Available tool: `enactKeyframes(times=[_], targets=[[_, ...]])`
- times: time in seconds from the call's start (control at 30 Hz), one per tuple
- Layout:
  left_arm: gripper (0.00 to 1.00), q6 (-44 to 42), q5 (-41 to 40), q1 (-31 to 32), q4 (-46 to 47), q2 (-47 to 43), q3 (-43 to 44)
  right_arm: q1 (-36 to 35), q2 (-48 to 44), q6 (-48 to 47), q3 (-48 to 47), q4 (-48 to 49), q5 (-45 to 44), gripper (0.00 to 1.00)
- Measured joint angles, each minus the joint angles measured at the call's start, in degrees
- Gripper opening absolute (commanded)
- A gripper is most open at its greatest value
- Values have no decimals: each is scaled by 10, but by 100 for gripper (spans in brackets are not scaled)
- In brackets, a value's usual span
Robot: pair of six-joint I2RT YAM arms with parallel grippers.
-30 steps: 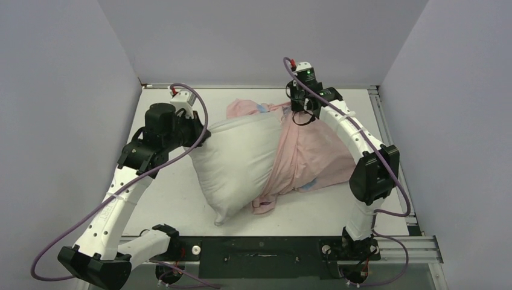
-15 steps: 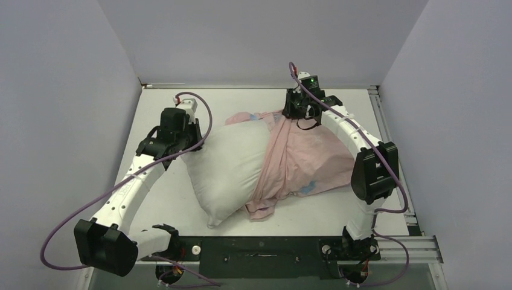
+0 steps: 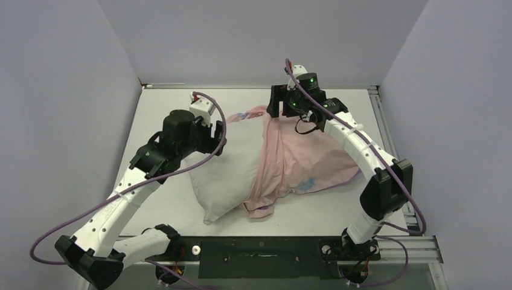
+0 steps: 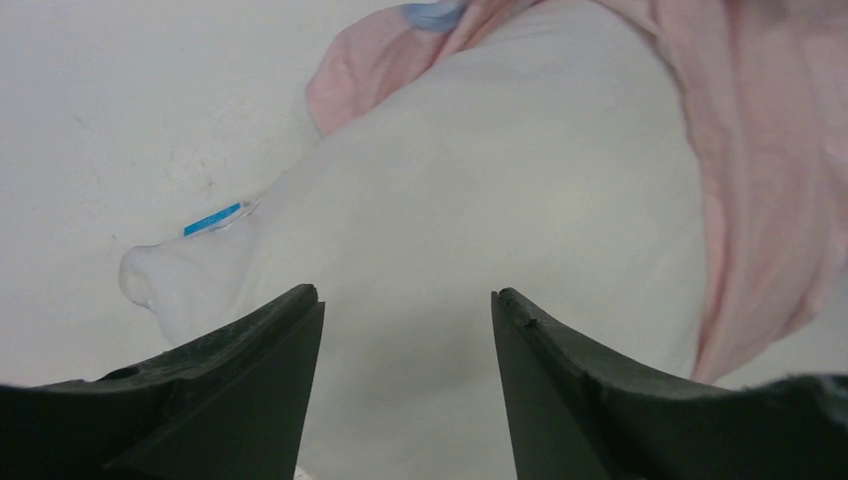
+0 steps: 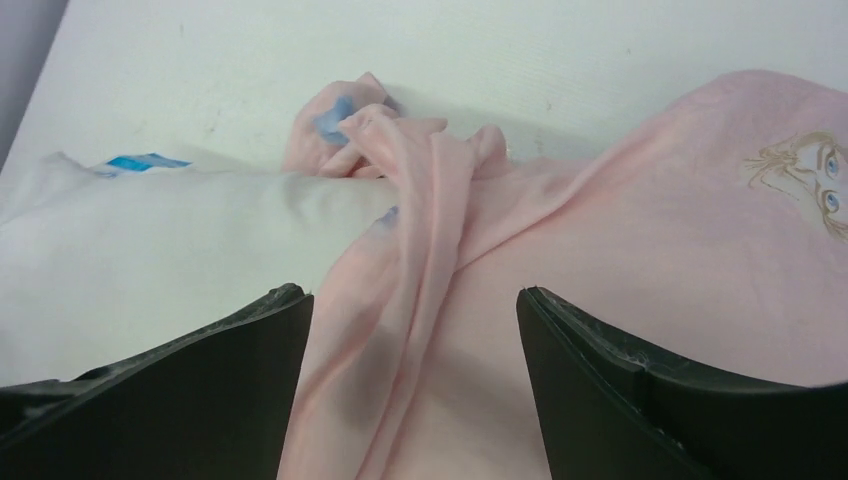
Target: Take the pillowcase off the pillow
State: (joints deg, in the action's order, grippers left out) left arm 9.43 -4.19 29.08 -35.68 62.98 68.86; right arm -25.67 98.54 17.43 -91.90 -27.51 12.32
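White tabletop (image 3: 314,208) between grey walls. From above, the pillow (image 3: 226,175) lies slanted at the middle, its right part covered by the pink pillowcase (image 3: 308,154). The left fingers (image 3: 212,138) hang over the pillow's far left corner, and the right fingers (image 3: 275,104) over the bunched cloth at the far end.

Left wrist view: fingers spread wide, gripping nothing, bare pillow below and between them.

Right wrist view: fingers wide and empty, pink folds beneath them, pillow to the left.
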Motion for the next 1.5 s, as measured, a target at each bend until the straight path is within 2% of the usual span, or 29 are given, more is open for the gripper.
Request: enactKeyframes(times=[0.2,0.4,0.53,0.83,0.93,1.17,1.23,1.37,1.43,1.5], targets=[[82,-12,-17,101,-18,-41,-2,-50,-123,0,59,-7,-31,87],[88,-16,-40,200,-35,-47,-39,-102,-222,5,166,-24,-56,94],[96,-12,-50,225,-47,-38,-68,-135,-260,17,237,-47,-66,98],[94,9,-76,231,-31,9,-132,-209,-325,62,339,-85,-66,100],[83,21,-83,231,-4,21,-157,-227,-328,80,367,-82,-71,100],[12,52,-102,231,40,48,-175,-256,-309,120,421,-44,-96,100],[0,58,-103,231,49,48,-176,-262,-296,129,426,-27,-105,100],[0,64,-103,231,56,48,-176,-274,-270,140,432,3,-133,93],[0,65,-103,231,56,47,-176,-276,-259,144,432,15,-146,82],[0,65,-103,231,55,45,-175,-276,-249,149,432,26,-158,66]])
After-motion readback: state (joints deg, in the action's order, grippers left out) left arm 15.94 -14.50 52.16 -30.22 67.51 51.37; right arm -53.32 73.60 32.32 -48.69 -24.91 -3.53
